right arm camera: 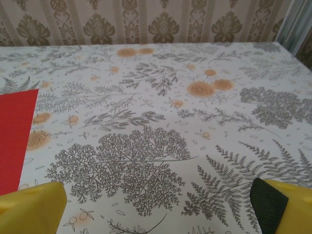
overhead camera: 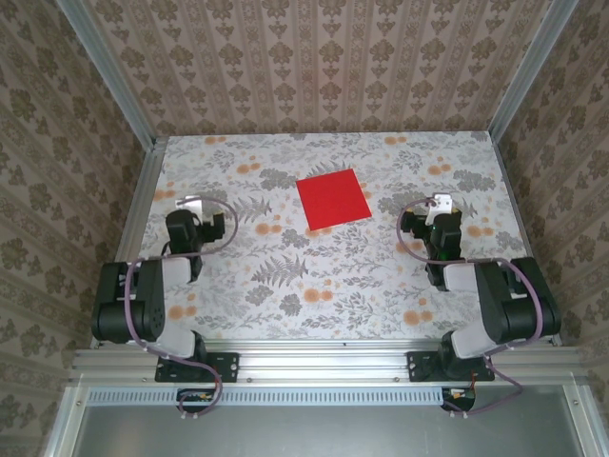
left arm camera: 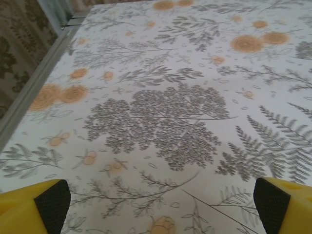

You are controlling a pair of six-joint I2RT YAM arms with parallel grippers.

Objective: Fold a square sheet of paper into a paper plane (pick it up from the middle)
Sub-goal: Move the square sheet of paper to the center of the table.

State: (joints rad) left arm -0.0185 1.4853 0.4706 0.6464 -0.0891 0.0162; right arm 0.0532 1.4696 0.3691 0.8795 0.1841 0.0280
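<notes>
The table (overhead camera: pixel 381 276), covered in a fern-and-flower print, takes up the middle of the top view. Damask-papered walls (overhead camera: pixel 324 57) stand on three sides, and a metal rail (overhead camera: pixel 324 360) runs along the near edge.

The left arm (overhead camera: pixel 143 305) and the right arm (overhead camera: pixel 500 305) are bolted to that rail. Each is folded back over its base, with the wrist reaching forward over the table.

The sheet (overhead camera: pixel 332 200) lies flat and unfolded on the table, turned a little out of square with the table's edges. It is ahead of both sets of jaws and between them, well apart from the left ones and somewhat nearer the right ones. Nothing touches it.

The right gripper (right arm camera: pixel 151 209) hangs low over the print with its jaws spread as wide as they go and nothing between them. In its wrist view the sheet's red edge lies outside the left finger (right arm camera: pixel 31 207), ahead and to that side. The space between the jaws holds bare print.

The left gripper (left arm camera: pixel 161 204) is likewise spread fully, holding nothing. Its two yellow fingers sit at the bottom corners of the wrist view, each with a dark pad (left arm camera: pixel 52 201) facing inward. Between and ahead of these jaws there is printed table, and the table's left rim lies off beyond the left finger.
</notes>
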